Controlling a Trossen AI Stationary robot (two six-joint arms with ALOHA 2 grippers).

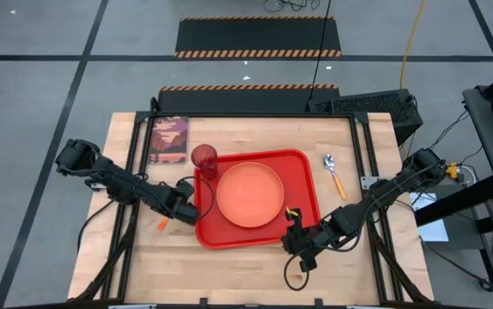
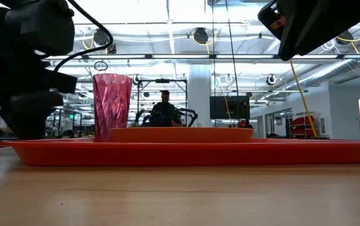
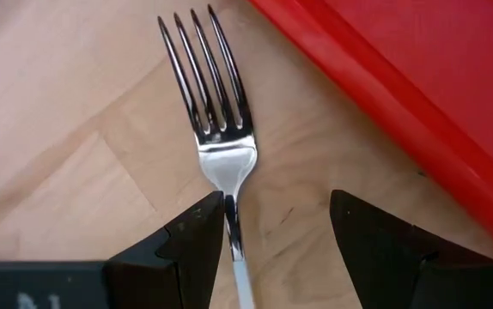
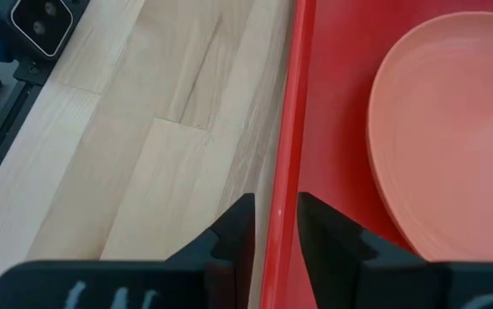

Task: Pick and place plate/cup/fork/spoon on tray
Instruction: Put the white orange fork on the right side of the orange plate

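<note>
The fork [image 3: 210,103] lies flat on the table just left of the red tray [image 1: 302,167]; its orange handle [image 1: 162,225] shows in the high view. My left gripper [image 3: 276,232] is low over it and open, with the fork's neck between its fingers. The orange plate [image 1: 250,194] lies on the tray, and the dark red cup [image 1: 204,160] stands on the tray's far left corner. The spoon [image 1: 335,174] lies on the table right of the tray. My right gripper [image 4: 276,227] hovers over the tray's near right corner, open by a narrow gap and empty. My left gripper comes from above, its fingers standing across the fork. The fork's neck [image 3: 232,225] lies close against one finger [image 3: 197,249], and the other finger stands apart from it. Whether that finger touches the fork, I cannot tell. The fork lies flat on the table.
A picture card [image 1: 169,140] lies at the table's far left. Bare wood lies along the near edge [image 1: 246,275] and right of the tray. In the low view a person [image 2: 165,110] shows far behind the table.
</note>
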